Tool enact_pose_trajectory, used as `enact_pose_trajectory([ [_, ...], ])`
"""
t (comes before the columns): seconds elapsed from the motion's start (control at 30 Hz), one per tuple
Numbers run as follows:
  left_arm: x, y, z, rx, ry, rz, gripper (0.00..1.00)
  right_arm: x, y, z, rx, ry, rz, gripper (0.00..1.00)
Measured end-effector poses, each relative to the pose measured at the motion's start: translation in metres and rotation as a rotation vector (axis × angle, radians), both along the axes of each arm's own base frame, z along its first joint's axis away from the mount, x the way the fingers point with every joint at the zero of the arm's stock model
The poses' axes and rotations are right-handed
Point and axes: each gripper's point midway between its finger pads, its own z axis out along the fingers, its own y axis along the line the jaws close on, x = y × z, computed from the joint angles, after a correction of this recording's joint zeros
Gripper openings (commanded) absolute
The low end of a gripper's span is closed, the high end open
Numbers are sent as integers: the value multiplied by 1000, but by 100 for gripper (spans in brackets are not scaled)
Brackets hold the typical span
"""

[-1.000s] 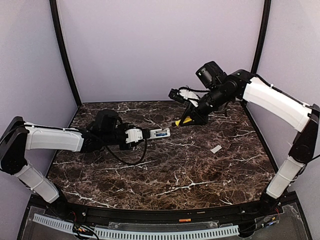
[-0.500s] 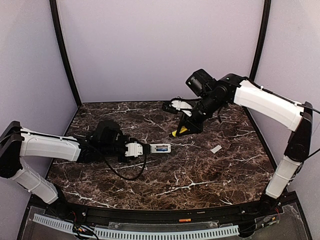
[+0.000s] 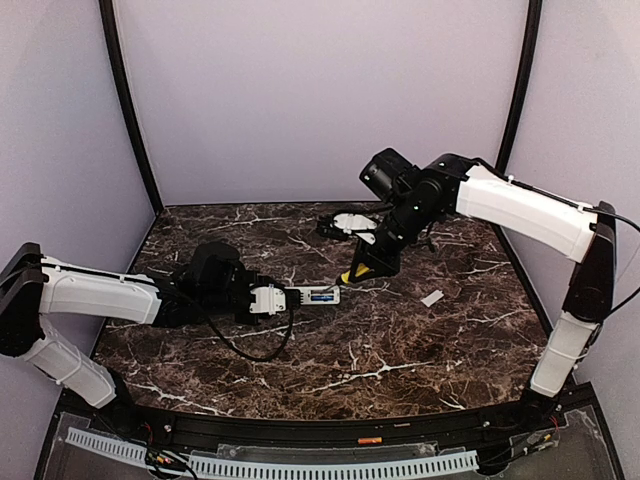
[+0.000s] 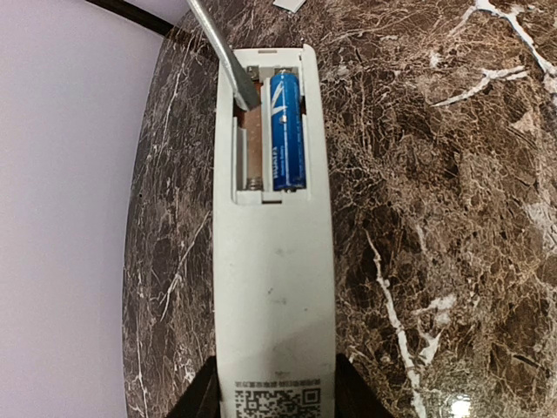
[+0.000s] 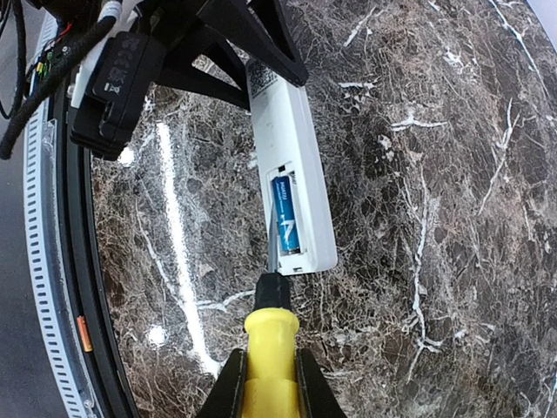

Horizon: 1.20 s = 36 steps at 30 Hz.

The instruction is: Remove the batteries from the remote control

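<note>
Left gripper point(image 4: 274, 401): clamped on remote point(image 4: 271, 287), which I hold lengthwise toward right edge of desk point(image 3: 400, 340).
Right gripper point(image 5: 268, 383): clamped on screwdriver point(image 5: 270, 335).
Blade point(image 4: 228, 61): beside battery point(image 4: 286, 131).

1. A dark marble-patterned table point(image 3: 400, 350), veined with white.
2. A small flat white lid piece point(image 3: 432, 298) lying on it, toward the right side.
3. A yellow-handled tool point(image 5: 270, 348) (black collar, thin metal shaft), tilted above the table.
4. Plain lilac walls point(image 3: 320, 90) with black corner posts point(image 3: 125, 100).
</note>
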Motion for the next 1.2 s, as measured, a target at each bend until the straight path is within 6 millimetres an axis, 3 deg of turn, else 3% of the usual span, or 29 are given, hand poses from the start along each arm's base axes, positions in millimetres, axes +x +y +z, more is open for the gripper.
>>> enact_pose_trajectory([
  [1.2, -8, -1, -6, 40, 24, -22, 0, -2, 5, -24, -99, -26, 9, 0],
])
